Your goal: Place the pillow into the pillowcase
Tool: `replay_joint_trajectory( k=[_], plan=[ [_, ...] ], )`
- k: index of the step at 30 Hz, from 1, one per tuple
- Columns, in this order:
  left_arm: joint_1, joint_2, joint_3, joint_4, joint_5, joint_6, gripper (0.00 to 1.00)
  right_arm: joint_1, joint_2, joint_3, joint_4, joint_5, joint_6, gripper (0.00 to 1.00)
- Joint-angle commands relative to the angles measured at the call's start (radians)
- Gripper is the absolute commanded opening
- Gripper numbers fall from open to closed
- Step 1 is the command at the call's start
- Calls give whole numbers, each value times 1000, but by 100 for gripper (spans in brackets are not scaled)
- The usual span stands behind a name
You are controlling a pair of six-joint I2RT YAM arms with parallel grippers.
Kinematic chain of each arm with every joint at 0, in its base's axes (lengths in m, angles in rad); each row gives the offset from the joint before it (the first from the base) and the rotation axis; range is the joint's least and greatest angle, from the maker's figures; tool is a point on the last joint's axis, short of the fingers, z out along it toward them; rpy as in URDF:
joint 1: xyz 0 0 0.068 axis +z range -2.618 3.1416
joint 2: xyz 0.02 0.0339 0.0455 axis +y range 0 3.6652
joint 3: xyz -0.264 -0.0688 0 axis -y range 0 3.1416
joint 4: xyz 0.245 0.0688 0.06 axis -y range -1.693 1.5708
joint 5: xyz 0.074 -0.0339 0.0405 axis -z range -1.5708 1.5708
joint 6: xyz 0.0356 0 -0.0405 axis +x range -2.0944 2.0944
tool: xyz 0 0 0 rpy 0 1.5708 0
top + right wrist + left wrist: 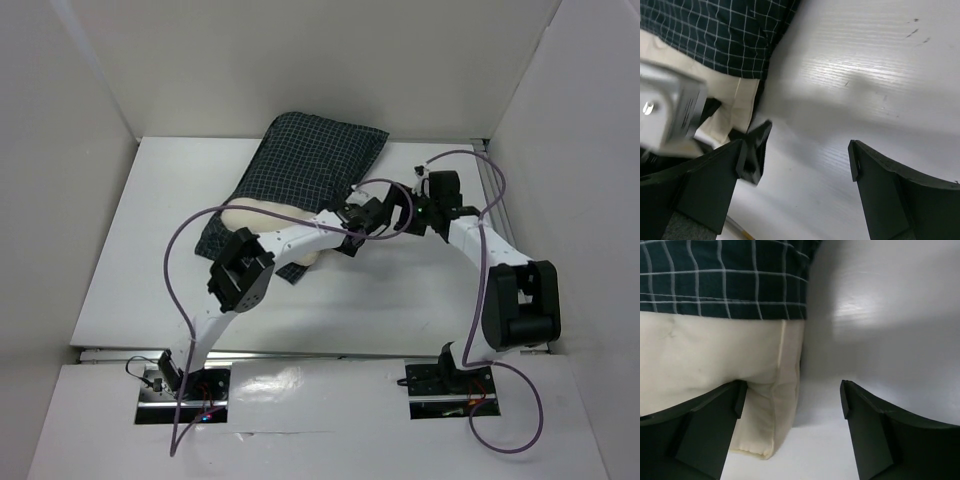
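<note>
The pillowcase [312,158], dark navy with a white grid, lies at the back of the table with the pillow partly inside it. The cream pillow [255,215] sticks out of its near end. In the left wrist view the pillow [715,360] sits below the pillowcase's edge [725,277]. My left gripper [792,400] is open, and the pillow's right corner lies between its jaws, close to the left finger. My right gripper [797,160] is open and empty over bare table just right of the pillow [737,100] and pillowcase [725,35]. In the top view both grippers, left [366,212] and right [400,205], meet there.
White walls enclose the white table [420,290] on three sides. The left arm's forearm [300,232] crosses over the pillow's near end. Purple cables [185,250] loop above both arms. The left gripper's body [670,110] shows close beside my right gripper's left finger.
</note>
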Motion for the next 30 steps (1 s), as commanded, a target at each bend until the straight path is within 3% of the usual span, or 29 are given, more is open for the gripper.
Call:
replay_joint_trajectory(
  k=[1,3,4,5,7,12,17,23,26,30],
  plan=[
    [23,123,179,-278,-270,-225,92,-2,-47,-23,73,-83,6,95],
    [32,162,229,-398,-355,-264,73,-2,-47,-23,73,-96,6,95],
    [32,186,261,-430,-388,-300,46,-2,-36,-34,86,-111,6,94],
    [32,187,262,-447,-401,-300,26,-2,-36,-44,86,-111,6,94],
    [57,187,262,-495,-428,-363,0,-2,-36,-45,111,-137,6,94],
    [75,121,231,-507,-456,-385,0,-2,-36,-54,122,-161,-3,94],
    [75,-52,145,-189,-413,-132,0,71,-18,-106,212,-249,-66,94],
    [75,-255,97,140,-289,162,0,205,76,-207,563,-246,33,90],
    [75,-246,161,155,-278,201,0,258,136,-281,825,-208,135,85],
    [75,-222,185,142,-229,201,0,271,209,-240,944,-183,186,84]
  ],
)
